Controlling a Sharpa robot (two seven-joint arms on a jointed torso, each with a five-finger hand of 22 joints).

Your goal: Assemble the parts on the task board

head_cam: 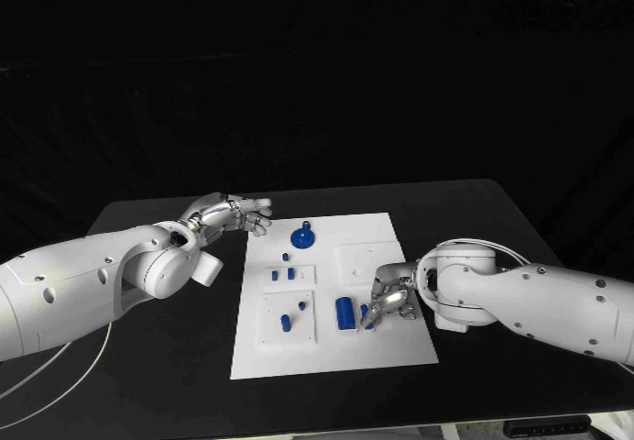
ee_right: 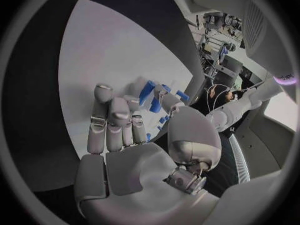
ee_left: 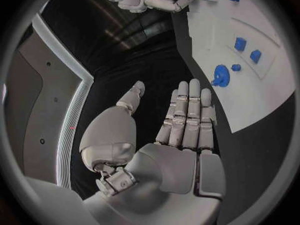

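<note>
The white task board (head_cam: 331,339) lies in the middle of the table. On it are a round blue part (head_cam: 302,239) with a knob, small blue pegs (head_cam: 281,273) and a long blue cylinder (head_cam: 346,313). My right hand (head_cam: 390,301) is low over the board's right side, beside the cylinder. Its thumb and a finger are parted above a small blue part (head_cam: 366,313), which the right wrist view shows as a blue part (ee_right: 155,105) at the thumb tip. My left hand (head_cam: 232,216) hovers off the board's far left corner, fingers (ee_left: 187,110) straight and apart, holding nothing.
Two more blue pegs (head_cam: 286,321) stand in a raised square block at the board's near left. The left wrist view shows the round part (ee_left: 220,76) and two pegs (ee_left: 247,50) on the board (ee_left: 262,100). Black table surrounds the board.
</note>
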